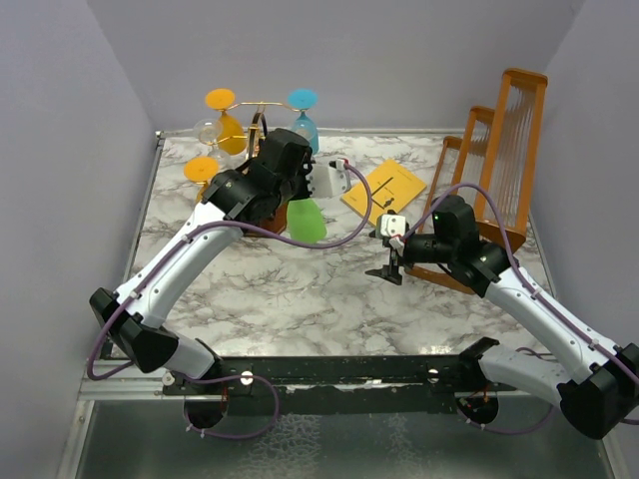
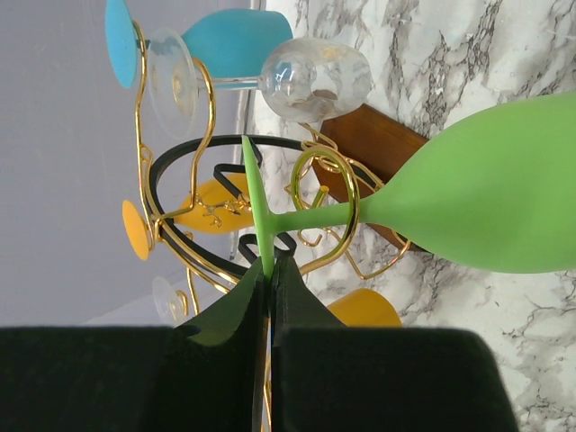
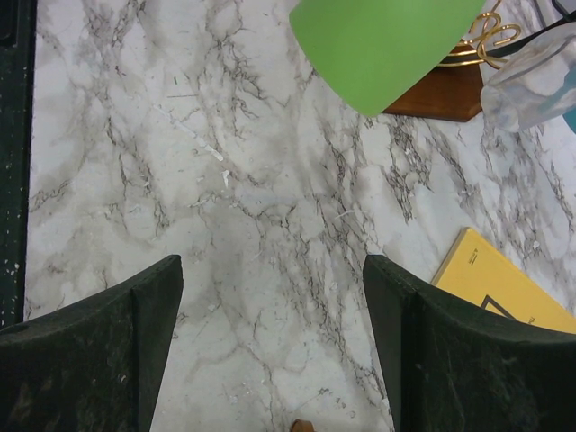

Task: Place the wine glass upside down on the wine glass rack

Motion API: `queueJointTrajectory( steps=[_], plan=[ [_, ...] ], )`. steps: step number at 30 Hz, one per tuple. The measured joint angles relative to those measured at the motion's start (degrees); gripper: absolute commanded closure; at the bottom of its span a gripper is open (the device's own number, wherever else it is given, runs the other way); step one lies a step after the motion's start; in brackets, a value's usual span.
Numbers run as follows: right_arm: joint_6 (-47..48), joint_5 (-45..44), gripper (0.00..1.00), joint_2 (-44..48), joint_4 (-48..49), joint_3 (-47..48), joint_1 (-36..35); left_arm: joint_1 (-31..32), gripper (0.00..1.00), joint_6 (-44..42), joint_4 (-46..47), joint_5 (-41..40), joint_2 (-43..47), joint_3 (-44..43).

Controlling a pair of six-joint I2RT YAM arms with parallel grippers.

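Tabletop centre (image 1: pixel 300 289) open; hung glasses (image 2: pixel 234 40) crowd rack (image 2: pixel 373 142); wooden frames (image 1: pixel 499 160) block right.

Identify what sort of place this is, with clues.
Probably a robotics test cell: a marble-patterned table boxed in by plain lilac walls, left arm and right arm bolted at its edge, a wine glass rack.

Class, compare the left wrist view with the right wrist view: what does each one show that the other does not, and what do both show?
Only the left wrist view: the left gripper shut on the foot of the green wine glass, its stem, and orange glasses. Only the right wrist view: the open right gripper and a yellow booklet. Both: the green bowl, the wine glass rack with its wooden base, a clear glass, the marble table.
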State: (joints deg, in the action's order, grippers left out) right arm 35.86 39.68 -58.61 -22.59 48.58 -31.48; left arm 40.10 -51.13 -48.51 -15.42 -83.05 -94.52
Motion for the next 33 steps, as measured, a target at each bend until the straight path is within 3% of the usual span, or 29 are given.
queueJointTrajectory(
  steps=[16,33],
  plan=[
    [0.04,-0.17,0.19,0.0,0.02,-0.02,0.0,0.11,0.98,1.73,0.68,0.79,-4.11,-2.49],
    [0.04,-0.26,0.19,0.0,0.13,-0.33,0.0,0.11,0.97,1.9,1.44,-4.17,-4.85,-2.51]
  ],
)
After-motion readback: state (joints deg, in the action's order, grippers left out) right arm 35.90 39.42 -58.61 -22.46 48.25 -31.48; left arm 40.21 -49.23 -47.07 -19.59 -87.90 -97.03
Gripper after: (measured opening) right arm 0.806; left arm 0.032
